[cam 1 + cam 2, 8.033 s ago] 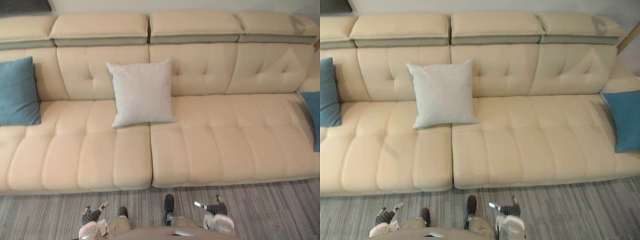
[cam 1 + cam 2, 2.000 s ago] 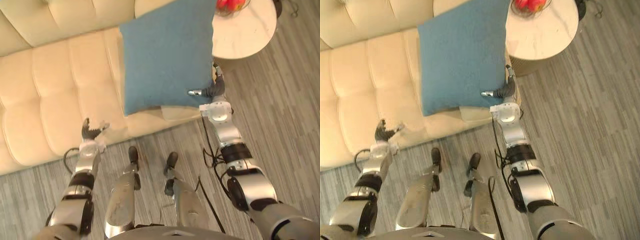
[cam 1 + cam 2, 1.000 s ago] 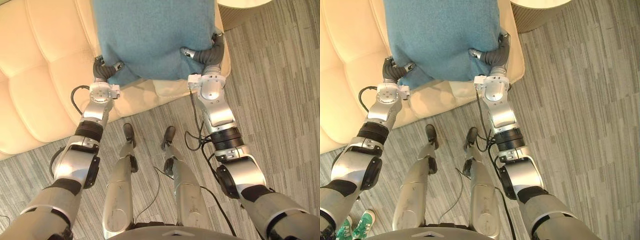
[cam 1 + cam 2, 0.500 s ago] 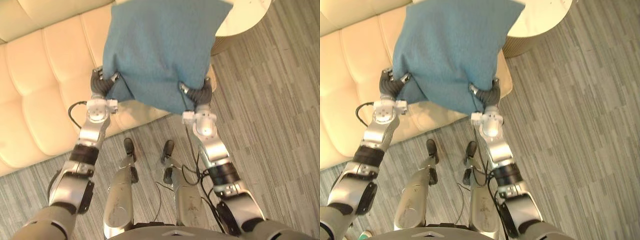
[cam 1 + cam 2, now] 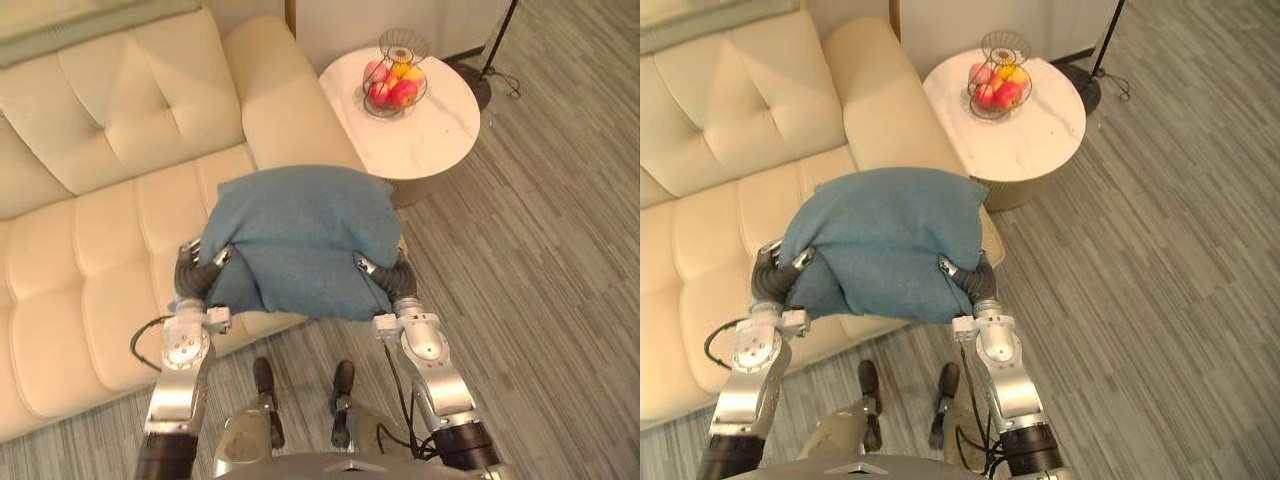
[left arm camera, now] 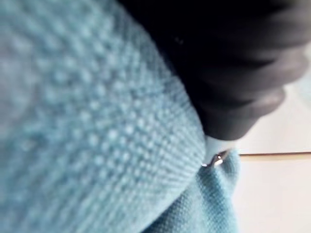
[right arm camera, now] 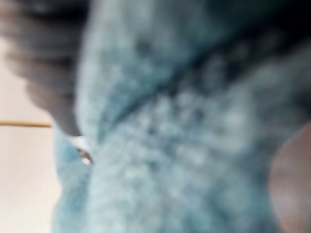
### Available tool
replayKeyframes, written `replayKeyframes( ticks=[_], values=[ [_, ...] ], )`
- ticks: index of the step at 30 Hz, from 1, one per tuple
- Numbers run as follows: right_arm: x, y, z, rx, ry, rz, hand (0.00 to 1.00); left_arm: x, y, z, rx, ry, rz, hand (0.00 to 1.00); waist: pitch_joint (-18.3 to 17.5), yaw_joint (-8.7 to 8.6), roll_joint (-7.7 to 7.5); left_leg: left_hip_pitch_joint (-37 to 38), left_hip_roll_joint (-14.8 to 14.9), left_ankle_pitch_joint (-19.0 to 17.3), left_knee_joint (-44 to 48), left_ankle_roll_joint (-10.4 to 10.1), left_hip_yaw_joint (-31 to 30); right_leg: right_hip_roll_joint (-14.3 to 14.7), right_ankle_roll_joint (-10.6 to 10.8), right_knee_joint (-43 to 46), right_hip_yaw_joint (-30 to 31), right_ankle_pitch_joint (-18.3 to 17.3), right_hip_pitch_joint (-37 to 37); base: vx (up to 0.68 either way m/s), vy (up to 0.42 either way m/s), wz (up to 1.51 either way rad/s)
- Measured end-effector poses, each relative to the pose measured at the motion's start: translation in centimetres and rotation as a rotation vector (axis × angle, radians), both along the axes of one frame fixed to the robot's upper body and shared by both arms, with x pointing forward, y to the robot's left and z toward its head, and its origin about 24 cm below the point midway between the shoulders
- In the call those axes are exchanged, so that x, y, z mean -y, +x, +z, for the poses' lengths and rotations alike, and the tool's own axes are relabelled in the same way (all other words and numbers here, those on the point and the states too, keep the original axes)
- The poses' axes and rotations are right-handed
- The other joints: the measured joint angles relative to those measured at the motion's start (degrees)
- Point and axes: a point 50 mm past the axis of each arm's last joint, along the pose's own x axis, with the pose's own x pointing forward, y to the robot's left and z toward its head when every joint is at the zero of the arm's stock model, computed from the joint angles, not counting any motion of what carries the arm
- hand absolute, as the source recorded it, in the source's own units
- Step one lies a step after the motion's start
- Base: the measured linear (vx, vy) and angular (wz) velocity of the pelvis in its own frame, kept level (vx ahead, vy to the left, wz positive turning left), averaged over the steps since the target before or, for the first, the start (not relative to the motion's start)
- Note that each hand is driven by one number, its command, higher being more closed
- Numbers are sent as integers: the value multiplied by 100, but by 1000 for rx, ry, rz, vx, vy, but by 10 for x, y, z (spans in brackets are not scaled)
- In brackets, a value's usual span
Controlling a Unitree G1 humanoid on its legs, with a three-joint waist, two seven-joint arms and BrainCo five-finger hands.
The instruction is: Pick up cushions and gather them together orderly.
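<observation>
1. Left hand [image 5: 198, 272] clamps the near left corner of the blue cushion [image 5: 300, 235]. Its thumb lies on top of the cloth and its fingers are tucked beneath.
2. Right hand [image 5: 392, 282] grips the near right corner the same way, with its thumb laid over the fabric.
3. Between the two hands the cushion is bunched and bulging. Its near edge sags a little, and its far edge reaches away from both palms.
4. Under and beyond the left hand lies the cream sofa [image 5: 90, 230]. The cushion covers the seat's end, and I cannot tell whether it clears the seat.
5. Past the cushion's far edge rises the sofa's armrest [image 5: 285, 100].
6. Beyond the right hand stands a round white side table [image 5: 440, 140], which carries a wire basket [image 5: 395, 70] of fruit.
7. Outward of the right hand stretches a grey striped floor [image 5: 550, 300].
</observation>
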Motion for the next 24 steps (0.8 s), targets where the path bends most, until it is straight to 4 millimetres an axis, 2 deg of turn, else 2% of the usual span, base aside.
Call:
replayKeyframes(
  ticks=[2,3,5,8,9,11,12,14,15,16,17,18,19,20,21,22,24],
  values=[
    [-1,-4,1,7,6,21,100,-2,-10,-3,-12,-13,15,100,-42,27,9,229,6,-75,9,-7,0,17,11,-87,13,4,272,46,32,-4],
    [-3,-7,-1,0,12,34,100,-3,-17,-8,-26,-18,20,100,-185,51,16,310,9,-153,50,-29,-3,18,22,-126,22,-5,384,38,34,-2],
    [-3,-10,-2,-1,22,32,100,-2,-21,-11,-31,-29,23,100,-256,70,28,315,22,-310,313,-28,-66,-8,62,-134,-27,-36,550,32,39,19],
    [-1,-18,4,28,32,20,100,2,-22,-12,-32,-48,15,100,-261,32,51,43,75,-659,1131,-53,-440,-81,89,-108,-396,-121,872,-25,49,62],
    [0,-20,10,56,36,16,100,4,-23,-13,-29,-62,11,100,-267,29,74,-247,153,-879,1701,-98,-640,-67,95,-45,-646,-188,965,-77,41,87],
    [0,-20,16,91,39,14,100,5,-24,-14,-32,-77,8,100,-276,59,111,-489,232,-1032,2039,-164,-772,-50,100,17,-884,-244,1009,-99,57,73],
    [1,-19,17,100,40,12,100,5,-24,-15,-34,-77,10,100,-279,124,104,-558,306,-1228,2109,-65,-605,-119,97,60,-1025,-249,995,-109,138,57],
    [1,-18,19,106,36,10,100,5,-24,-15,-26,-86,12,100,-318,133,127,-770,492,-1362,2291,49,-33,-365,105,131,-1233,-273,840,-93,202,61],
    [1,-15,20,114,32,12,100,4,-24,-17,-26,-85,14,100,-310,118,108,-975,577,-1405,2489,131,74,-628,177,198,-1286,-248,698,-63,213,45],
    [1,-14,22,119,28,10,100,4,-23,-18,-29,-86,14,100,-308,111,105,-1038,639,-1406,2539,119,107,-733,204,216,-1300,-232,658,-65,382,51],
    [2,-12,23,126,9,10,100,5,-23,-22,-45,-90,15,100,-315,70,115,-1094,880,-1391,2474,27,162,-960,360,209,-1329,-140,658,-24,352,34],
    [3,-11,23,128,-3,9,100,5,-24,-23,-50,-93,16,100,-332,69,143,-1082,987,-1344,2379,-48,166,-1020,439,203,-1332,-100,658,40,584,36],
    [5,-11,22,126,-20,-3,100,7,-24,-26,-63,-102,17,100,-414,55,273,-997,1313,-1059,2104,-466,347,-1104,718,164,-1360,-13,688,85,477,33],
    [4,-10,17,105,-14,-12,100,7,-22,-29,-72,-102,13,100,-411,7,230,-1010,1263,-660,2132,-450,503,-1233,831,134,-1365,22,761,128,584,45],
    [3,-9,8,66,1,-28,100,5,-21,-32,-87,-91,17,100,-437,-26,-2,-1050,995,-826,2337,-275,544,-1449,826,32,-1236,77,813,136,442,54],
    [1,-10,4,43,23,-35,100,1,-23,-33,-98,-72,16,100,-451,-1,-98,-1314,922,-1287,3078,-104,473,-1600,886,-34,-1230,203,981,131,418,35],
    [-1,-10,1,31,24,-26,100,0,-25,-36,-112,-71,19,100,-454,92,-99,-1422,899,-1817,3728,25,486,-1770,999,10,-1210,266,1079,107,426,2]
  ],
)
